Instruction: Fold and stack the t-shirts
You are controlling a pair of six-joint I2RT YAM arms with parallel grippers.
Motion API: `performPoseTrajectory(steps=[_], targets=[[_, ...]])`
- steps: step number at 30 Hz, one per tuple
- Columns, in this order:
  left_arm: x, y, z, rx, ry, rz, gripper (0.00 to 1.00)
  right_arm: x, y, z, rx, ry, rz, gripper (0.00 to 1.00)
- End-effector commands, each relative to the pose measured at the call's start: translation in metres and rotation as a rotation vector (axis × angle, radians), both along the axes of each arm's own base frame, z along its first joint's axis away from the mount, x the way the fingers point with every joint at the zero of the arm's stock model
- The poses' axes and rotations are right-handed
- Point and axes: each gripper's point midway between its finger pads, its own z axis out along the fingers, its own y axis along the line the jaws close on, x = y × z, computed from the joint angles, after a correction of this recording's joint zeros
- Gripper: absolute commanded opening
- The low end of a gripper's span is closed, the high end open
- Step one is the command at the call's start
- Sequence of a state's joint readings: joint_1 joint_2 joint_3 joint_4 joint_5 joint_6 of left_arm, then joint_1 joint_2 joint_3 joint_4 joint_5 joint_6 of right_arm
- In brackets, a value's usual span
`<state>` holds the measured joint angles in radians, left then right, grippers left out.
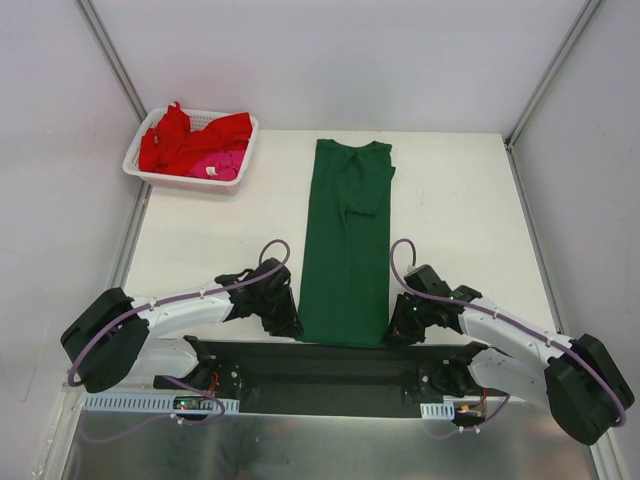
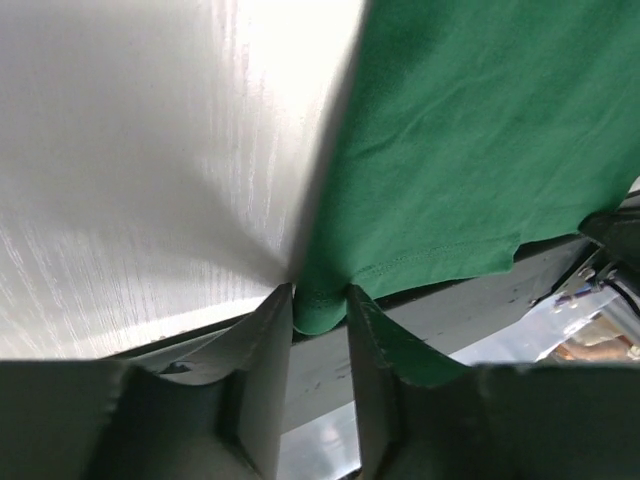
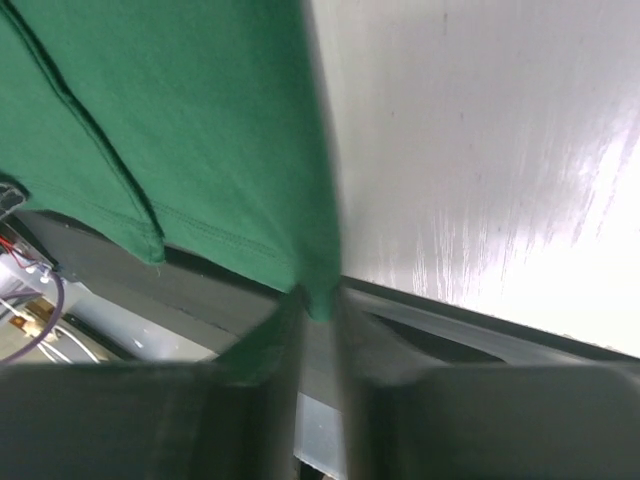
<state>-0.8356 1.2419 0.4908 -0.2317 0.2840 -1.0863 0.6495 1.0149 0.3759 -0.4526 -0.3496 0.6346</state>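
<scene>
- Since both arms sit at the near hem of the dark green t-shirt, this looks like the corner pinch ahead of the next fold; that is a judgement only.
- White mesh basket: far-left of the green tee and well apart from it. The red t-shirt and pink t-shirt are heaped inside, unfolded.
- Left gripper: at the green tee's near-left corner. The wrist view shows its fingers nearly together with the hem corner bunched between them, so it is clamped on cloth.
- Green tee: flat on the white table as a narrow lengthwise strip. The collar is at the far end and the near hem reaches the black base plate.
- Right gripper: at the green tee's near-right corner. The finger gap is very narrow, with only a thin tip of the corner caught in it.
- Risk: the right bite looks shallow. The tip could slip out on lifting, so that side drops and the fold skews.
- Risk: I cannot tell how many layers each pinch holds. If it is only the top layer, the strip peels open.
- Risk: an uneven lift between the arms would twist or wrinkle the soft cotton.
</scene>
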Motion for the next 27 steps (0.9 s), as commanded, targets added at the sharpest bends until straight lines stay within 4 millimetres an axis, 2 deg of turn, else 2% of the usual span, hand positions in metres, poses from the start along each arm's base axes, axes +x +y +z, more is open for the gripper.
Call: performPoseTrajectory(steps=[1,2,3,9,13,15,16,19,20,22,23,24,26,27], targets=[[0.007,-0.005,0.005,-0.026,-0.017,-0.004,0.21,0.005,0.003,-0.001,-0.008,-0.008,-0.019,0.08],[0.007,-0.006,0.006,-0.029,-0.017,-0.005,0.06,0.005,0.003,-0.001,-0.011,-0.009,-0.018,0.03],[0.007,-0.006,0.007,-0.035,-0.02,-0.007,0.0,0.008,0.003,0.002,-0.014,-0.02,-0.018,0.01],[0.01,-0.01,0.015,-0.057,-0.039,-0.012,0.0,0.014,0.0,0.014,-0.041,-0.048,-0.015,0.01],[0.02,-0.015,0.028,-0.097,-0.066,-0.017,0.0,0.027,0.007,0.038,-0.016,-0.097,-0.011,0.01],[0.034,-0.018,0.042,-0.128,-0.098,-0.005,0.0,0.035,0.009,0.049,-0.004,-0.129,-0.007,0.01],[0.04,-0.018,0.046,-0.136,-0.12,-0.011,0.0,0.043,0.013,0.062,0.011,-0.159,-0.001,0.01],[0.064,-0.017,0.067,-0.159,-0.178,-0.004,0.0,0.057,0.012,0.078,0.012,-0.183,0.002,0.01],[0.075,-0.02,0.08,-0.168,-0.206,-0.004,0.0,0.067,0.015,0.089,0.022,-0.204,0.001,0.01],[0.09,-0.018,0.09,-0.161,-0.254,-0.008,0.0,0.08,0.01,0.099,0.018,-0.234,-0.001,0.01],[0.101,-0.021,0.105,-0.175,-0.298,-0.009,0.0,0.086,0.01,0.102,0.016,-0.242,0.002,0.01],[0.107,-0.022,0.109,-0.168,-0.312,-0.014,0.0,0.099,0.006,0.112,0.022,-0.263,-0.024,0.01],[0.128,-0.024,0.126,-0.162,-0.387,-0.026,0.0,0.113,0.002,0.115,0.015,-0.284,-0.019,0.01],[0.135,-0.023,0.124,-0.144,-0.391,-0.029,0.0,0.127,-0.001,0.125,0.02,-0.312,-0.039,0.01]])
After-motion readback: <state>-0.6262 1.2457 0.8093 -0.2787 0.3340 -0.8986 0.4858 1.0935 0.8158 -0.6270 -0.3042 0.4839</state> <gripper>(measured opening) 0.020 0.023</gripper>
